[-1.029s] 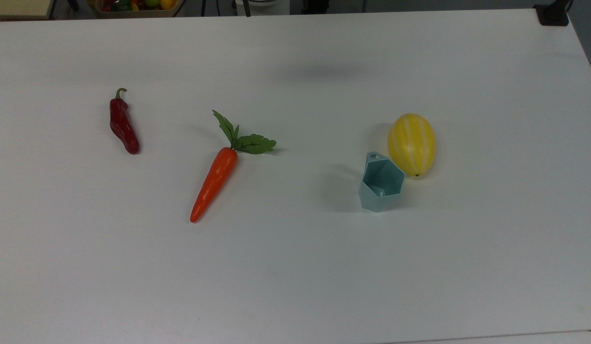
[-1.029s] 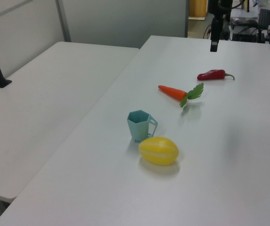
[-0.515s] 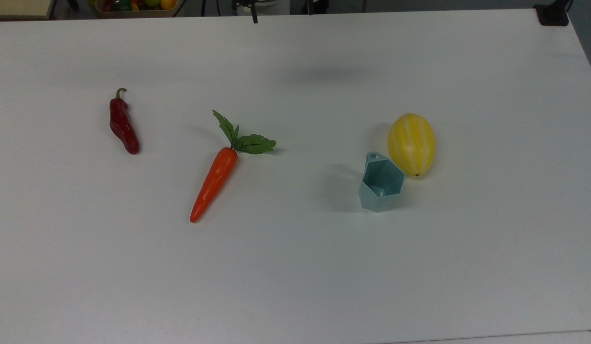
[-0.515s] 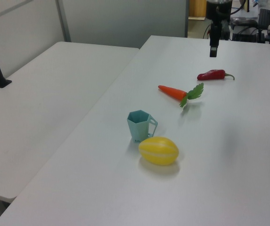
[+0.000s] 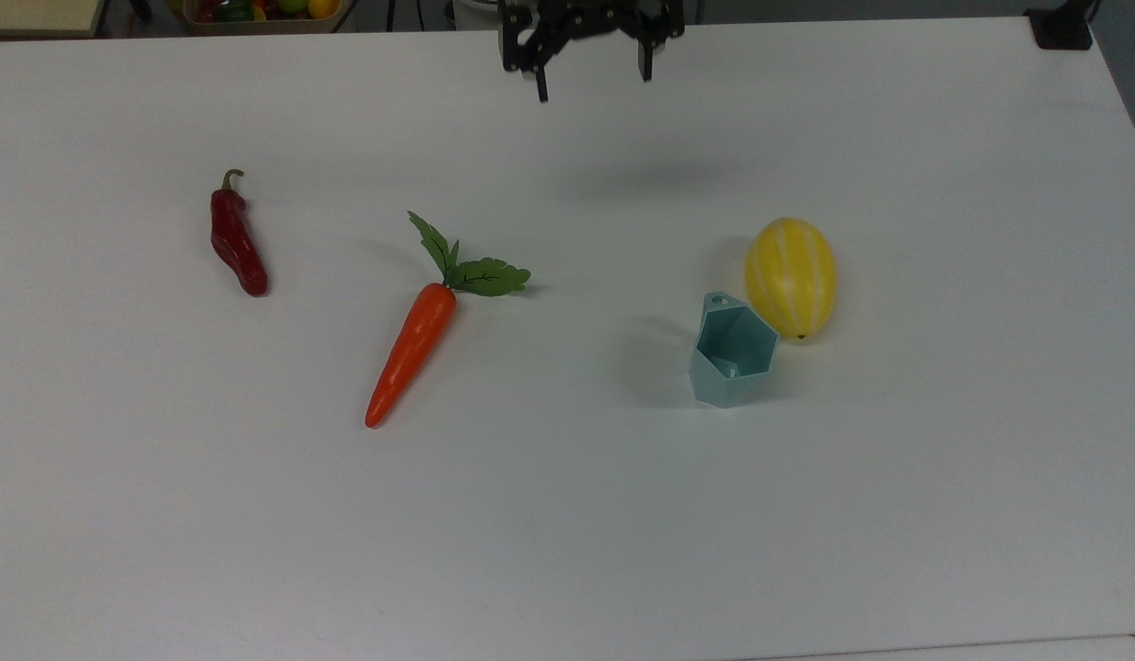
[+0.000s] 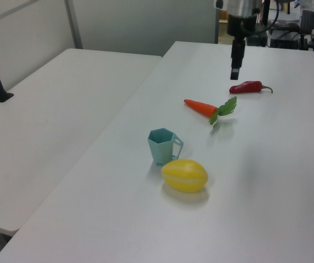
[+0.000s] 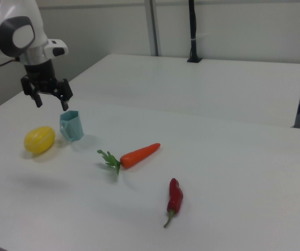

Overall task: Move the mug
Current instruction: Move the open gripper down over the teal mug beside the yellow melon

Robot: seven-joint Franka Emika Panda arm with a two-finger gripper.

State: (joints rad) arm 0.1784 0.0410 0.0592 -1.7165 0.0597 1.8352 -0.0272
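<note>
Now the gripper [image 5: 590, 83] has come into the top view at the far edge of the counter [image 5: 567, 551], where half a second back only a fingertip showed, and a second back nothing; jaws spread wide, empty, pointing down. It hangs high, well apart from everything below. Nothing on the counter has shifted. Reading the top view from its left: red chili pepper [image 5: 236, 240] lying alone, then the carrot [image 5: 413, 351] with its green leaves, then the mug [image 5: 732, 351], then the yellow striped melon [image 5: 792, 276] just beside the mug's rim on the top view's right. Mug stands upright, mouth open upward, its small holed tab toward the far side. Whether mug and melon touch, cannot tell; they are very close. In the left view the gripper [image 6: 235, 72] hovers above the pepper [image 6: 248, 86] end of the counter, with the mug [image 6: 163, 146] well nearer the camera. In the right view the gripper [image 7: 48, 97] appears above and just behind the mug [image 7: 71, 125]. Judgement: approach phase only, grasp not begun, mug untouched. The arm looks headed toward the mug; next it would need to travel across and descend. Risk: the close melon leaves little room on that side, so a finger could knock it.
</note>
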